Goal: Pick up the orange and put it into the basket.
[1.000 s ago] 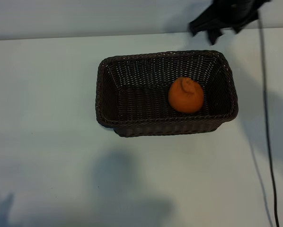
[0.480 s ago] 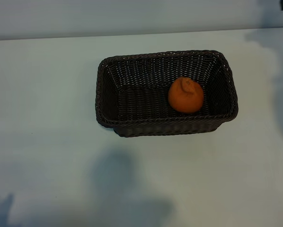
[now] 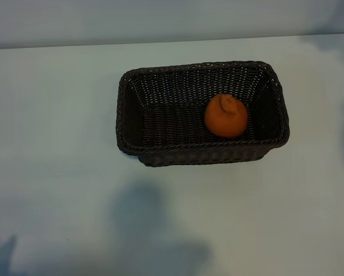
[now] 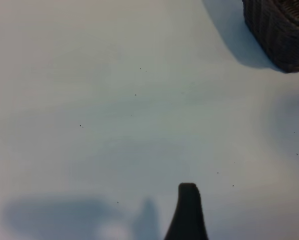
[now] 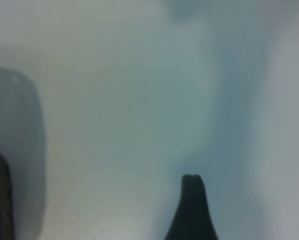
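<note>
Black tapered fingertips (image 4: 188, 212), rounded ends.

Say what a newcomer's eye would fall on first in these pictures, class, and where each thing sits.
The bright orange stands out first, lying inside the dark woven basket toward its right end. The basket sits near the middle of the pale table, slightly toward the far edge. No arm shows in the exterior view; only soft shadows fall on the table.
</note>
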Robot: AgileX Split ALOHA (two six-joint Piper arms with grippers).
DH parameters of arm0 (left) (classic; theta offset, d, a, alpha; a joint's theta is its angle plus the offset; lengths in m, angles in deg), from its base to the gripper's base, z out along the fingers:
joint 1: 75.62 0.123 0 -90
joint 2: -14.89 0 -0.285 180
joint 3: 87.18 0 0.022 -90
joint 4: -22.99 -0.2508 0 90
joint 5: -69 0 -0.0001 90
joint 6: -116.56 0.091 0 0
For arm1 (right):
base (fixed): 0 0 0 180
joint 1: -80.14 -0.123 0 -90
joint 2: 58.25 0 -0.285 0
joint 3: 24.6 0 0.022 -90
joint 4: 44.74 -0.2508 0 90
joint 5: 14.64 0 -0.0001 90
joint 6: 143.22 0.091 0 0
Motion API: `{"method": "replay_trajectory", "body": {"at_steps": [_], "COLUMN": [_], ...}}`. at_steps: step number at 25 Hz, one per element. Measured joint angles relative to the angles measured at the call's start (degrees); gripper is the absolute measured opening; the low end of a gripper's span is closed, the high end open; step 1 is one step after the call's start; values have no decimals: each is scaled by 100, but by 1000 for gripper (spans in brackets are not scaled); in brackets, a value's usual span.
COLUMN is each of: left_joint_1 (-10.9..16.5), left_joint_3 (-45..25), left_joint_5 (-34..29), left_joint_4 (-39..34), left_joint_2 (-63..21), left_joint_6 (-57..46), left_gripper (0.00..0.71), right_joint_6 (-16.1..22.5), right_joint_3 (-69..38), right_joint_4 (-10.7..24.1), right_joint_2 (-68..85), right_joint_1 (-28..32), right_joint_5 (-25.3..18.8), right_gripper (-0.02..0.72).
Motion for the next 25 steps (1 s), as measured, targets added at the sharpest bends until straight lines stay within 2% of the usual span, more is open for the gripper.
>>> {"method": "replay_trajectory", "body": {"at_steps": [5, 13, 21, 25], "left_joint_1": [0, 0, 0, 0], "left_joint_3": [0, 0, 0, 0], "left_joint_5": [0, 0, 0, 0], "left_joint_4": [0, 0, 0, 0], "left_joint_2": [0, 0, 0, 0], "left_joint_6": [0, 0, 0, 0], "left_gripper": [590, 590, 590, 590], "right_joint_6": [-61, -230, -279, -531], "right_joint_3": [-243, -1746, -2970, -3417], "right_joint_4": [-15, -55, -425, -709], "right_joint_2": [773, 2172, 4125, 5183], "right_joint_1": [33, 33, 33, 33], "right_joint_5": [5, 12, 17, 96], "right_gripper": [533, 533, 533, 533]}}
